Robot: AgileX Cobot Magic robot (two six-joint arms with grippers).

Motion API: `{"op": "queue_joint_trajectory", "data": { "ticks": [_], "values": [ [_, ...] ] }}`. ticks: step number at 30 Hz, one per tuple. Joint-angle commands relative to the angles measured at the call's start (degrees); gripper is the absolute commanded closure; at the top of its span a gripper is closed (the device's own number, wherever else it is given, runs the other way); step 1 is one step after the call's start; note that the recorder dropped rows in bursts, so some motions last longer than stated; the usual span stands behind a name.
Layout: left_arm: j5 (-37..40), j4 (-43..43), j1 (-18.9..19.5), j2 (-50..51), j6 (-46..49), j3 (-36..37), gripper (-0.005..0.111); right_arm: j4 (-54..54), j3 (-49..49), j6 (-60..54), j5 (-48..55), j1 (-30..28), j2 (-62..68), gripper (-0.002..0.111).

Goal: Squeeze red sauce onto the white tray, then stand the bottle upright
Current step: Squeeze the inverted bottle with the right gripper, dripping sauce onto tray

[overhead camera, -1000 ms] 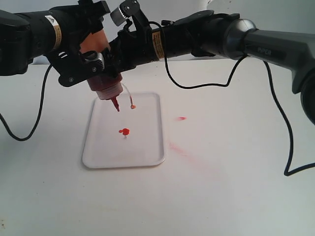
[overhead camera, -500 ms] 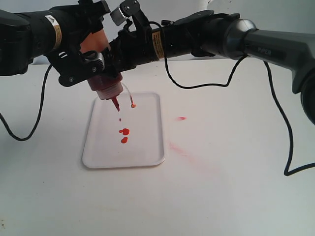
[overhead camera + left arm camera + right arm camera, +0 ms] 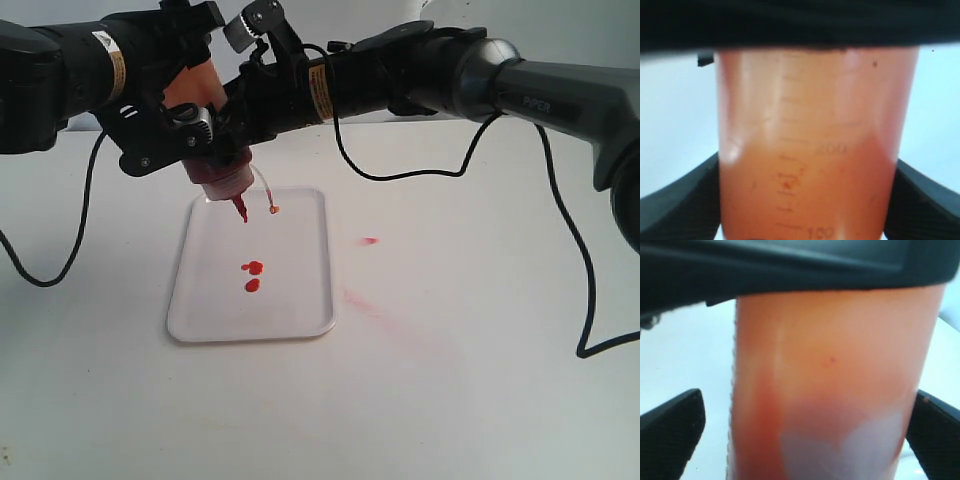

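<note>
The bottle [image 3: 222, 180] hangs nozzle-down over the far end of the white tray [image 3: 300, 322], its red tip a little above the tray floor and its clear cap strap dangling beside it. My left gripper [image 3: 193, 140] is shut on the bottle body [image 3: 810, 125], with a finger pressed on each side. My right gripper [image 3: 250, 105] brackets the same bottle [image 3: 840, 365] from the other side and is open: one finger [image 3: 675, 425] stands clear of the wall, the other [image 3: 937, 432] is at its edge. Two blobs of red sauce [image 3: 253, 268] lie near the tray's middle.
A small red spot [image 3: 370, 241] and a faint pink smear [image 3: 362, 302] mark the white table to the right of the tray. Black cables hang from both arms, one looping on the left [image 3: 50, 275] and one on the right [image 3: 590, 300].
A second red blob has dropped onto the tray below the first. The bottle has shifted slightly. My right gripper's fingers have spread away from the bottle.
</note>
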Motion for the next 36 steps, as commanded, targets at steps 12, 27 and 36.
{"op": "queue_joint_trajectory", "data": {
  "ticks": [12, 27, 36],
  "values": [
    [1.21, -0.12, -0.03, -0.54, -0.79, -0.61, 0.107, 0.12, -0.47, 0.13, -1.70, 0.47, -0.57, 0.003],
    [0.99, -0.12, -0.03, -0.54, -0.79, -0.61, 0.107, 0.12, -0.47, 0.13, 0.78, 0.47, -0.57, 0.007],
    [0.84, -0.12, -0.03, -0.54, -0.79, -0.61, 0.107, 0.12, -0.47, 0.13, 1.00, 0.47, -0.57, 0.102]
  ]
}}
